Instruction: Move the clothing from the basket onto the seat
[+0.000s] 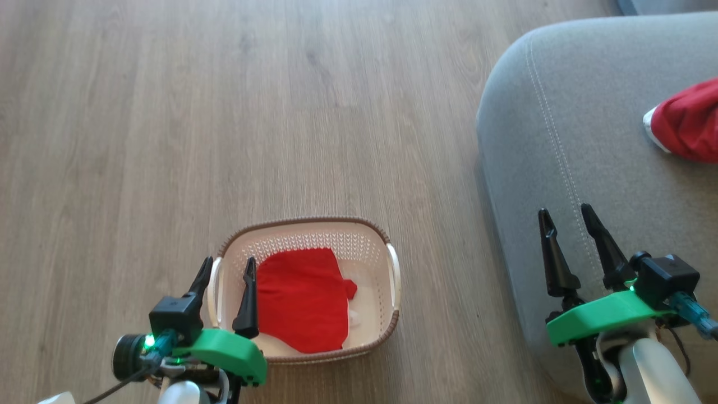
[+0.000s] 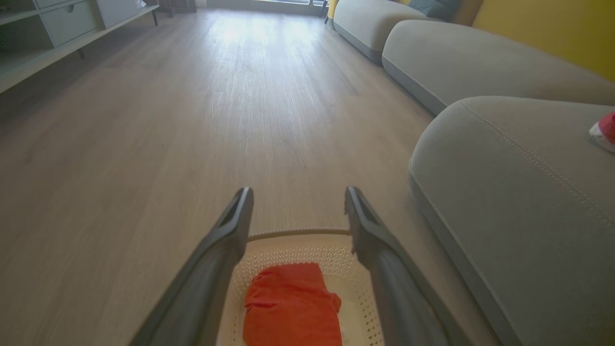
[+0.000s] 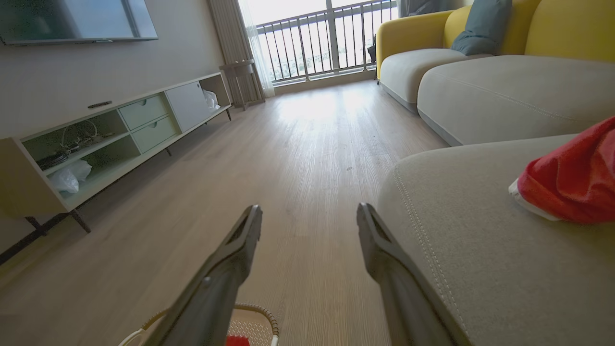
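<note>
A cream perforated basket with a brown rim stands on the wood floor, and a red garment lies flat inside it, also the red garment in the left wrist view. My left gripper hangs open above the basket's left handle, nothing between its fingers. A second red garment with white trim rests on the grey seat at the right edge. Over the seat's near corner my right gripper stands open and empty. In the right wrist view that garment lies to the right of the fingers.
Wood floor stretches wide ahead and to the left. A low TV cabinet lines the far left wall. More grey sofa cushions and a yellow sofa back extend beyond the seat toward a balcony railing.
</note>
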